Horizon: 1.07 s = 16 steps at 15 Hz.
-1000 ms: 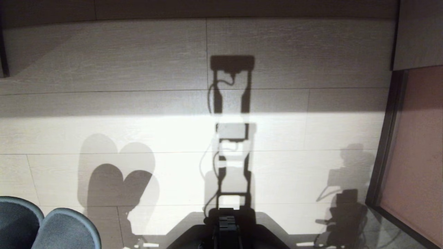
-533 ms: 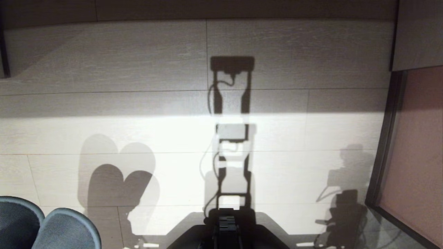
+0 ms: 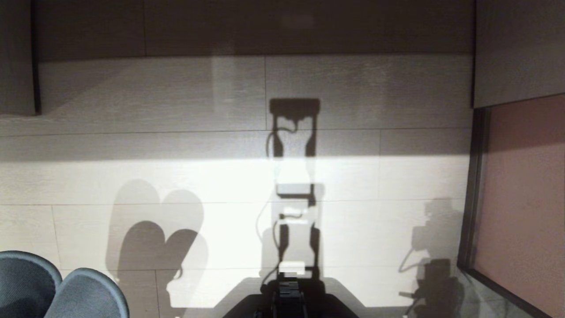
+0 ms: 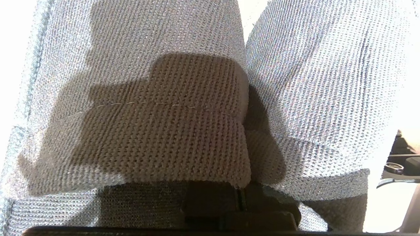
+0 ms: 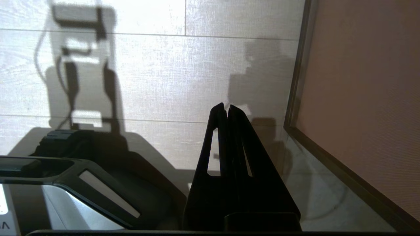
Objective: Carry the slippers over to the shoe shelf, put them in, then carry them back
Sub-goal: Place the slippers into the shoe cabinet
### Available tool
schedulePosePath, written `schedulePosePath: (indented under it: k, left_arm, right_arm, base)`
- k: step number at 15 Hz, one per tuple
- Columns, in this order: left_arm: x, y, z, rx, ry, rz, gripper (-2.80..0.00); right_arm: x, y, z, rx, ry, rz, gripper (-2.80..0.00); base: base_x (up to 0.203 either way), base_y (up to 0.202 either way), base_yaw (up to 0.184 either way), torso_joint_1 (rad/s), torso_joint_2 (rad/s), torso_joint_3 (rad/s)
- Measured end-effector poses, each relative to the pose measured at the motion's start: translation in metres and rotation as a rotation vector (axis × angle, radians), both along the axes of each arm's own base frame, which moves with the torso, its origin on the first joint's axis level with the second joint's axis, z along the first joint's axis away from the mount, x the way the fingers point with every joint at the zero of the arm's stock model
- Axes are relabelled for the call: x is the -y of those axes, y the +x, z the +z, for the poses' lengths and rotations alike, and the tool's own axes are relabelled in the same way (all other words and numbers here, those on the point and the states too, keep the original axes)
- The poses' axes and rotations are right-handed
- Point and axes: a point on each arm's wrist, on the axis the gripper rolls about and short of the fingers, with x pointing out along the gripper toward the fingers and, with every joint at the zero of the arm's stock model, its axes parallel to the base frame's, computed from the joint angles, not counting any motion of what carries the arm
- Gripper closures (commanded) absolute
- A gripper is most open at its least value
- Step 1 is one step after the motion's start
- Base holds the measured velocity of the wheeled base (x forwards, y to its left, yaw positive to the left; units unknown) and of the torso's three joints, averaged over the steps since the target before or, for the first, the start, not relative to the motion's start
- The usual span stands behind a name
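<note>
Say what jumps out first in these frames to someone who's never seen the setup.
The robot's tall shadow falls up the middle of the sunlit pale floor in the head view. The slippers poke their grey-blue rounded toes in at that view's lower left, throwing a heart-like shadow beside them, and their knit fabric fills the left wrist view. The right gripper hangs shut and empty above the floor beside a pinkish panel.

The slippers [image 4: 164, 124], pressed against the left gripper [image 4: 241, 200], are coarse knitted grey cloth, matt. Beyond the right gripper [image 5: 226, 109], matt black plastic, lies pale wood-grain floor [image 5: 170, 75], faintly sheened.
</note>
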Motion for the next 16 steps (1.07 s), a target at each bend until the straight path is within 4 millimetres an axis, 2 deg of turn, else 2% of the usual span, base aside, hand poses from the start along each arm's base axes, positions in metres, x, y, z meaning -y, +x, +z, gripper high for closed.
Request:
schedulePosePath:
  k: [16]
  left_arm:
    - [0.0000, 0.0000, 0.0002, 0.000, 0.000, 0.001, 0.00]
  right_arm:
    - [0.0000, 0.0000, 0.0000, 0.000, 0.000, 0.000, 0.00]
  base:
    - [0.000, 0.000, 0.000, 0.002, 0.00, 0.201]
